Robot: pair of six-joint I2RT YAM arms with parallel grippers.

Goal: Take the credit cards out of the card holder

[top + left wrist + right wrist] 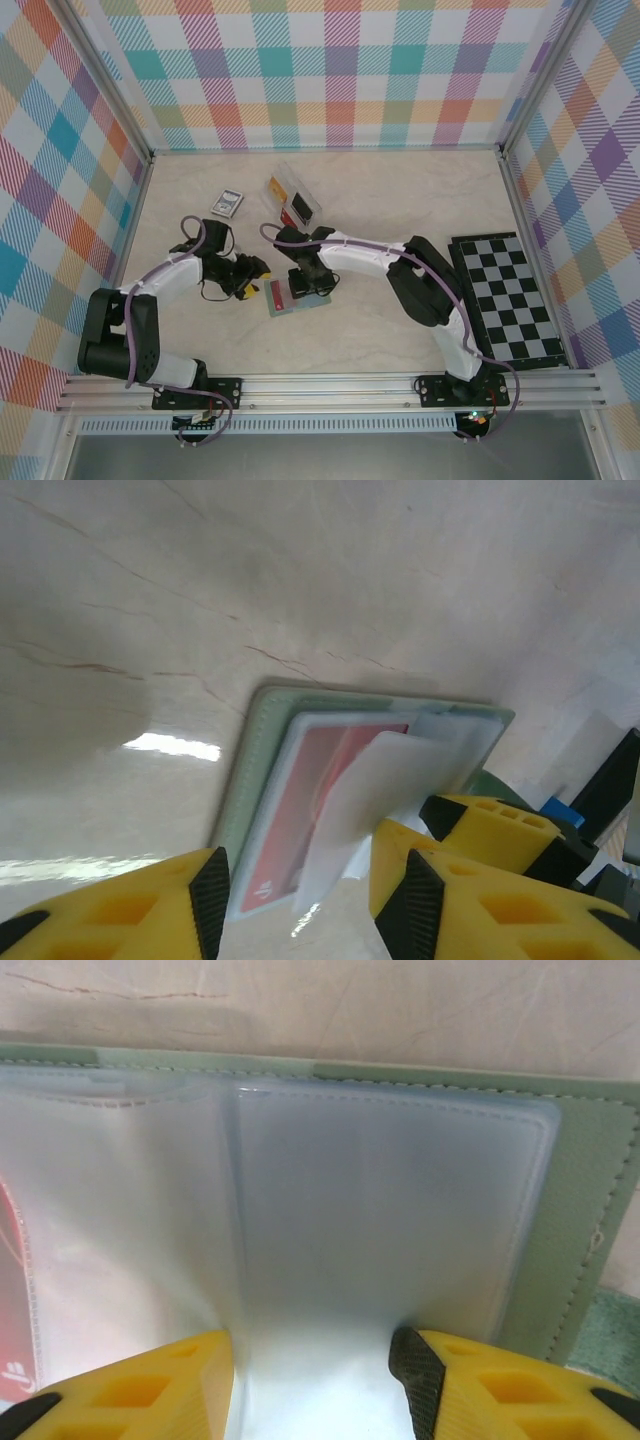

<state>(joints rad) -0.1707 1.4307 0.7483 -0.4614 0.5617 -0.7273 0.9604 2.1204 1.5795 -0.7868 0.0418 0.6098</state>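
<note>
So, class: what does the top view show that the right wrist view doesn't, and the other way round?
Top view: the chessboard, the clear tray and a dark picture card on the table. Right wrist view: the stitched seams of a clear pocket, with the right pincer poised over it, jaws apart. Shared: the green wallet lying open, with a red card at its left end.

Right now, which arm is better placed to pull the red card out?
Probably left: the left end effector is just short of the end of the red card in the card holder; the right end effector sits over a clear pocket.
</note>
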